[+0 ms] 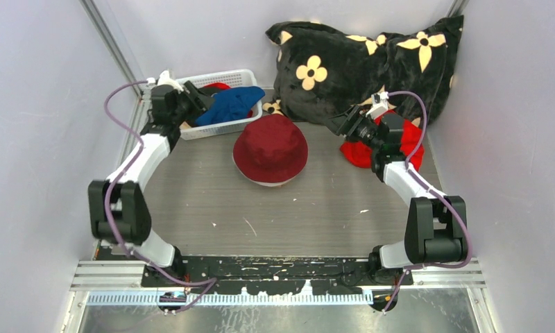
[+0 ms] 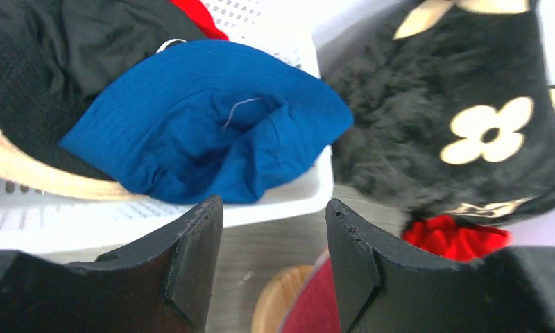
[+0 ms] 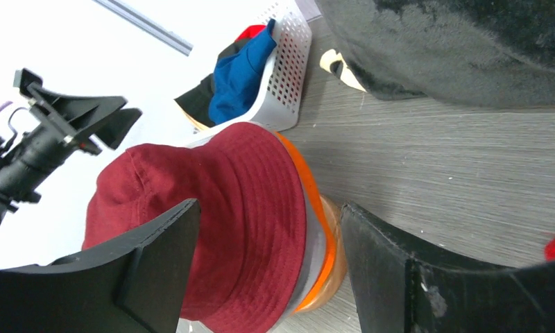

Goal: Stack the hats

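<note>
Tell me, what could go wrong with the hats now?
The blue hat lies on a black hat in the basket, so the left hand might lift both or drag the basket. The dark red hat sits atop the stand; a bump could tip it. The red hat sits by the cushion, which the right hand may snag.

Bright even light, soft shadows, close-up blur
</note>
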Tool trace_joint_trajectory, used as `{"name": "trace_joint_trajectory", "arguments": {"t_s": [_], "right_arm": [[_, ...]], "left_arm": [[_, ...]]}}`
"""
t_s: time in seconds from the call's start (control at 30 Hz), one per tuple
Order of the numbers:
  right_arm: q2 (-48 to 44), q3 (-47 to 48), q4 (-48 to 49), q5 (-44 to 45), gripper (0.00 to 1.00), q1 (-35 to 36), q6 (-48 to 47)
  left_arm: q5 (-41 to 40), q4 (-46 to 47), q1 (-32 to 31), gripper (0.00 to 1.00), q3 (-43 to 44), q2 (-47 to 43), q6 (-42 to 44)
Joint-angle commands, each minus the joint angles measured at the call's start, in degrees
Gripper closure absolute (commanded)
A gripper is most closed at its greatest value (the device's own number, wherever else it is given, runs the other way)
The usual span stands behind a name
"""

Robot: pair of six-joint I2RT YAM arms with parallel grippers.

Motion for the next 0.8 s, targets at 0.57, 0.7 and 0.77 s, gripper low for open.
{"name": "trace_joint_trajectory", "arguments": {"t_s": [0.57,0.7,0.77], "right_arm": [[-1.3,4.5,-10.7,0.3,0.22,0.1,-8.0],[-0.6,4.6,-10.1,0.2,0.22,0.1,-7.7],[-0.1,4.7,-9.9,0.0,0.22,0.1,-7.5]], "left_arm": [[-3.2,5.5,-5.5,0.42,20.3,30.8,10.5],[-4.4,6.5,-5.5,0.42,17.9,28.3,10.2],[-5.2,7.0,-5.5,0.42,16.5,26.6,10.3]]}}
